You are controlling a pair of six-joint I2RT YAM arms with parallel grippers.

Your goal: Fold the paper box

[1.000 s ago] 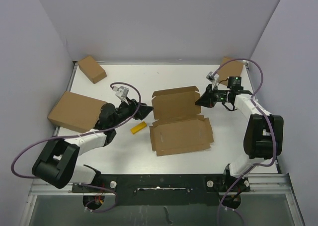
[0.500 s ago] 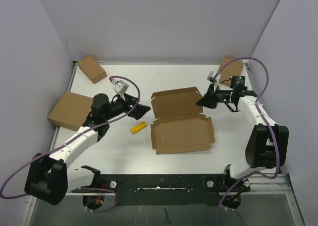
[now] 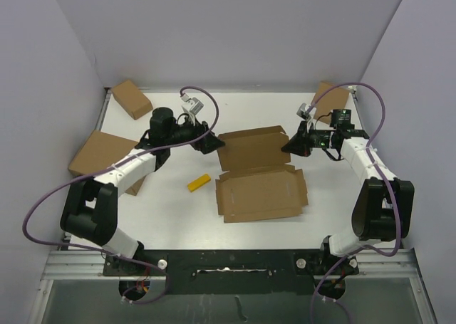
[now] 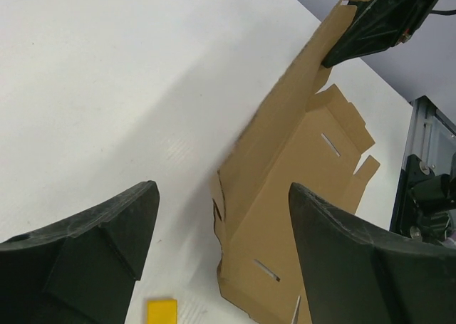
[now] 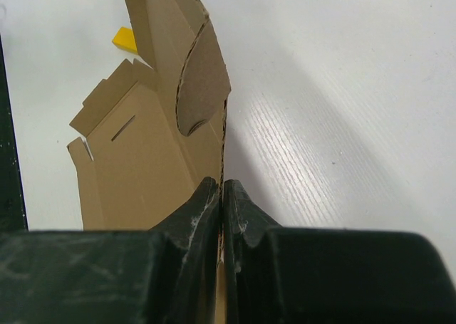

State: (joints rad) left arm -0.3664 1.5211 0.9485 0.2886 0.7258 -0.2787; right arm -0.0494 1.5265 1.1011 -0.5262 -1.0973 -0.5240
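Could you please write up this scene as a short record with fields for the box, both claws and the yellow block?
box: base flat, lid tilted up
right claw: shut on the lid's right edge
left claw: open, by the lid's left edge
yellow block: lying left of the box, apart from it

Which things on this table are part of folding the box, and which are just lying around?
Job in hand: paper box; right tool, shut on its lid edge; left tool, open near the lid's other end.
Lying about: yellow block; small brown box; large brown box; far-right brown box.
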